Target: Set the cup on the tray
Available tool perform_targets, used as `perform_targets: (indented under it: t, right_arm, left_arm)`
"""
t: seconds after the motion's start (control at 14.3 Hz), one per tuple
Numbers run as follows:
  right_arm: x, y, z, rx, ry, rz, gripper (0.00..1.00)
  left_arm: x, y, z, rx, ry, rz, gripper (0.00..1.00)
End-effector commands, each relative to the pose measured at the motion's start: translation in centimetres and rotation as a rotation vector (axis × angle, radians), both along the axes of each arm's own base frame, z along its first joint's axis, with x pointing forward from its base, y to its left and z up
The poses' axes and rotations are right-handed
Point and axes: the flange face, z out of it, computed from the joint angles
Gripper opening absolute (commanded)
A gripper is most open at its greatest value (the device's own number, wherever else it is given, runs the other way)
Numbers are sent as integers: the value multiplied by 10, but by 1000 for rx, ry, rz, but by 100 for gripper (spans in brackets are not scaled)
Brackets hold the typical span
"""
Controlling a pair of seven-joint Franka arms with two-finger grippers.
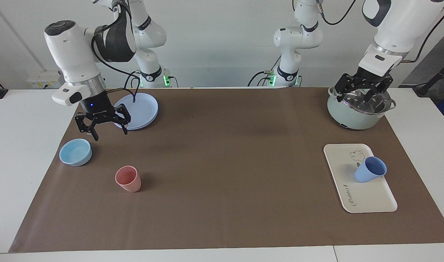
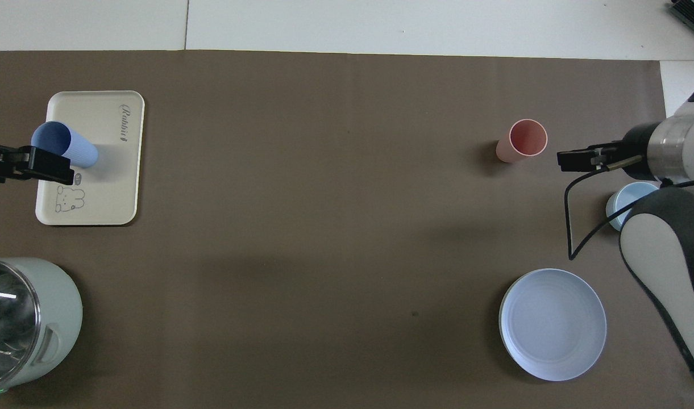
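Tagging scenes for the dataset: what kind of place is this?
Likely a robotics lab bench, not a kitchen: two arms bolted at a white table under a brown paper mat, with staged plastic tableware, a cup on a tray.

Cup (image 1: 370, 169) upright on tray (image 1: 371, 198)

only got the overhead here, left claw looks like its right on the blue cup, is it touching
Observer: No. The facing view shows the left claw raised over the pot, well apart from the cup.
Operator: so the cup is down on the tray
Observer: Yes, its base rests on the tray and nothing grips it.
Operator: right claw got anything
Observer: No. The right claw is open and empty, up in the air and apart from the pink cup.
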Motion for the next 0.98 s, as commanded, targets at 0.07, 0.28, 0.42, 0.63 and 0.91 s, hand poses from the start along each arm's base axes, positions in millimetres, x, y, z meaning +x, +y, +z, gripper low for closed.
perform_targets:
  t: [0.07,0.28,0.42,0.63,0.91]
  right_arm:
    - [-21,-13,50,-46,169,-156,100]
    - [-35,-28,84,-20,236,-191,100]
    - [-37,-25,94,-1,258,-188,100]
    - [-34,-20,96,-14,245,-178,100]
    - [-34,-14,95,-14,247,-169,100]
  left_arm:
    - [-5,0,6,16,-33,1,100]
    - [-5,5,4,8,-38,10,100]
    - [-4,12,5,7,-43,20,100]
    - [-4,16,0,3,-53,27,100]
    - [-3,18,-1,2,-59,30,100]
